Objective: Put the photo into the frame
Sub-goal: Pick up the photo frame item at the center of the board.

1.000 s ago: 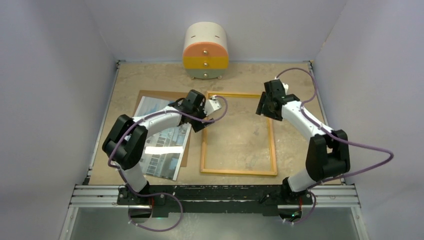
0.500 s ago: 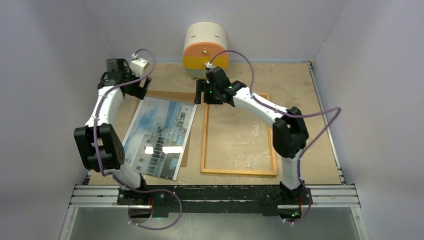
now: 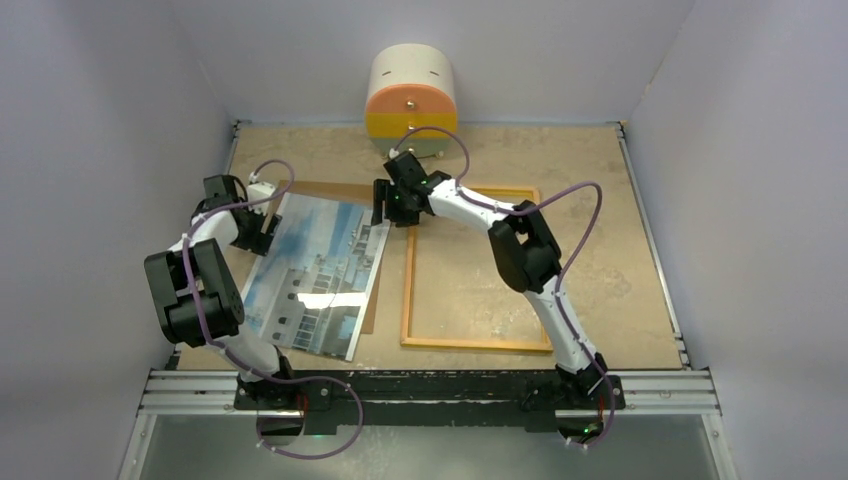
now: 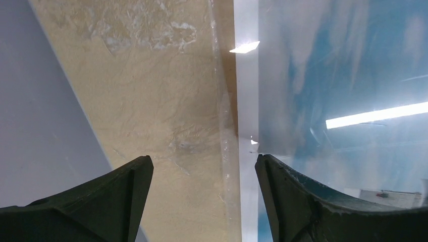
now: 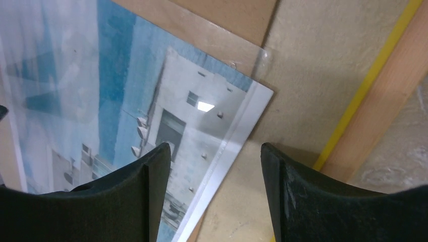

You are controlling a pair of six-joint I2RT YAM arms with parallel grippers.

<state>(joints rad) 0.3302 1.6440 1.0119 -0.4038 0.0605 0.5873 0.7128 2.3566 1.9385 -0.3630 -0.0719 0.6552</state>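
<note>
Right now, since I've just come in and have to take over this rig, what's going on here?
Two robot arms are working on getting the photo into the frame. The photo lies face up on a brown board, left of the frame, which lies flat on the table with nothing in it. The left gripper is open over the photo's left edge near its far corner, and the right gripper is open over its far right corner. Neither holds the photo yet.

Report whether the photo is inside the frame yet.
No: the photo lies left of the frame, wholly outside its opening.
</note>
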